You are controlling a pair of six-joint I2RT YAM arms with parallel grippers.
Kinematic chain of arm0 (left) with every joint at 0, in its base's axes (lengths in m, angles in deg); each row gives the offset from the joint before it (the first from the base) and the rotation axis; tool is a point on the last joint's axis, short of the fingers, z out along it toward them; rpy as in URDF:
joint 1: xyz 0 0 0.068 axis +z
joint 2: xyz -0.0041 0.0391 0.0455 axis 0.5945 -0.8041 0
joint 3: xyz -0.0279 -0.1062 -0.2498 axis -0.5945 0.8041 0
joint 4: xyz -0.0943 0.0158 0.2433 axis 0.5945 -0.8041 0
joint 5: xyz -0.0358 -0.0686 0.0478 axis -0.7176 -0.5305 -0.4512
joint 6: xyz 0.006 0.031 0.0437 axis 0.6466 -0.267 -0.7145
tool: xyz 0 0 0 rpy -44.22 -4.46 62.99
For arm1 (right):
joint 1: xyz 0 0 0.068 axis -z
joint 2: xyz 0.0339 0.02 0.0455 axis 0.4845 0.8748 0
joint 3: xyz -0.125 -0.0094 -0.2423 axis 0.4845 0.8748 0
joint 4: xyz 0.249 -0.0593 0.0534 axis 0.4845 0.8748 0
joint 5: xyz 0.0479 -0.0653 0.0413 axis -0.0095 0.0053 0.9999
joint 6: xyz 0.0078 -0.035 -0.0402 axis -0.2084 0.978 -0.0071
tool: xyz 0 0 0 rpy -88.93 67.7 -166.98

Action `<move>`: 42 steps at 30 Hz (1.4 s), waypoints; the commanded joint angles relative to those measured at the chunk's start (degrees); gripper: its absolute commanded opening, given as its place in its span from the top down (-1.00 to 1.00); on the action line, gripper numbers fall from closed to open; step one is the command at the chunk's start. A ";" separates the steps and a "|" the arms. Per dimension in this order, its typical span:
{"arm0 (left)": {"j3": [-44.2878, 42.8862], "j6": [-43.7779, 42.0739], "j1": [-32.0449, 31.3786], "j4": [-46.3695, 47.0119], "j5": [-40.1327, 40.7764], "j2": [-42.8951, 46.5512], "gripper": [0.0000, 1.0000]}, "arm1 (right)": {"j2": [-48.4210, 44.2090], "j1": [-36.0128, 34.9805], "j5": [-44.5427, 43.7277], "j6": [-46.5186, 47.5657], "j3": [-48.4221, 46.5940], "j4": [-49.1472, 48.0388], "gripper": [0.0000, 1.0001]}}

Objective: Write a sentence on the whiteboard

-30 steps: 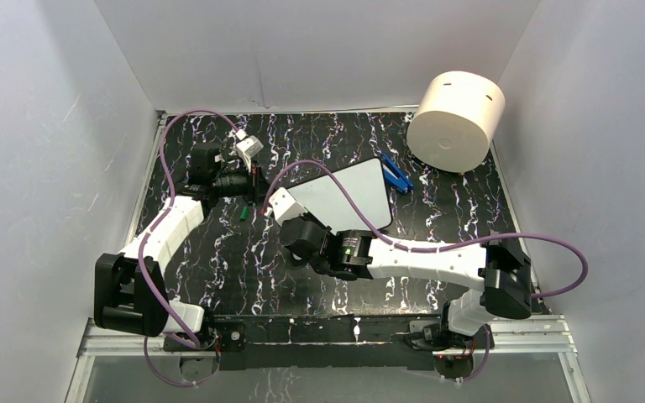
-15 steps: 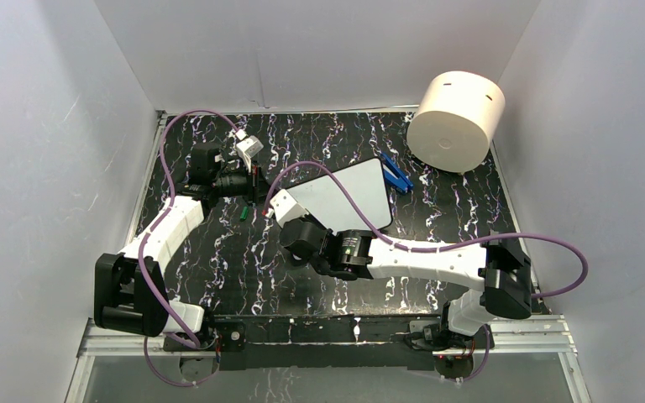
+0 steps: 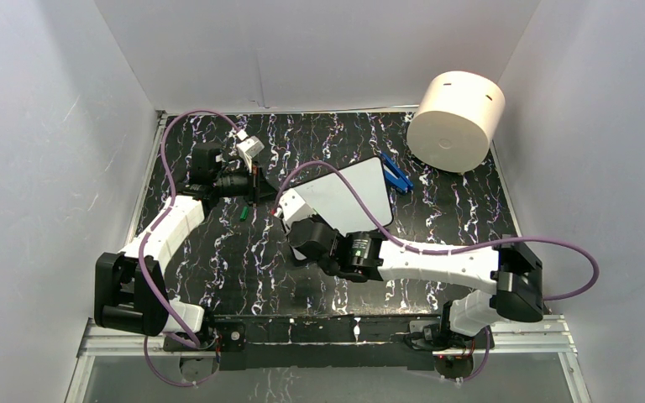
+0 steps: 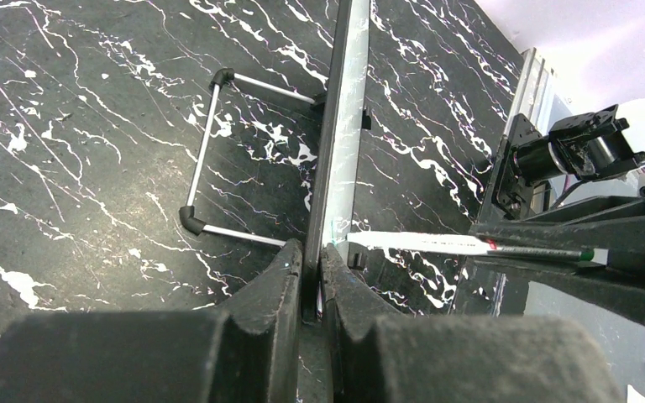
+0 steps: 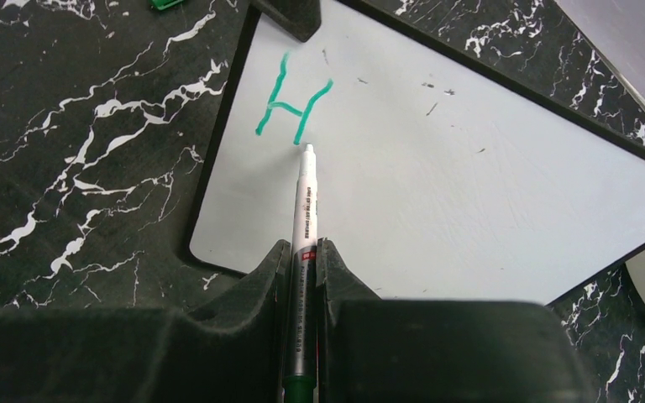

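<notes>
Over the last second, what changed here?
The right arm slid slightly rightward across the whiteboard, its jaws shut on the marker, tip at the green H; its elbow swung outward. Nothing was taken or released. The left jaws stayed clamped on the whiteboard's edge; board and cream cylinder unmoved.

Left fingers [image 4: 275, 290] pinch the edge-on whiteboard [image 4: 346, 126]; a marker [image 4: 437, 243] reaches its face.

A robot lab test cell — white panel walls [image 3: 319, 50], black marbled table [image 3: 243, 269], aluminium rail [image 3: 327, 336]
</notes>
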 commanded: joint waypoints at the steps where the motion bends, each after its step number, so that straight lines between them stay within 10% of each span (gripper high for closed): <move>1: -0.47 -1.91 -0.60 -2.87 2.61 -0.95 1.00 | -3.38 0.22 -2.15 0.28 0.84 -4.72 1.00; 42: -0.47 -1.91 -0.72 -2.93 1.98 -1.21 1.00 | -0.64 1.13 -5.43 1.03 1.32 -7.41 1.00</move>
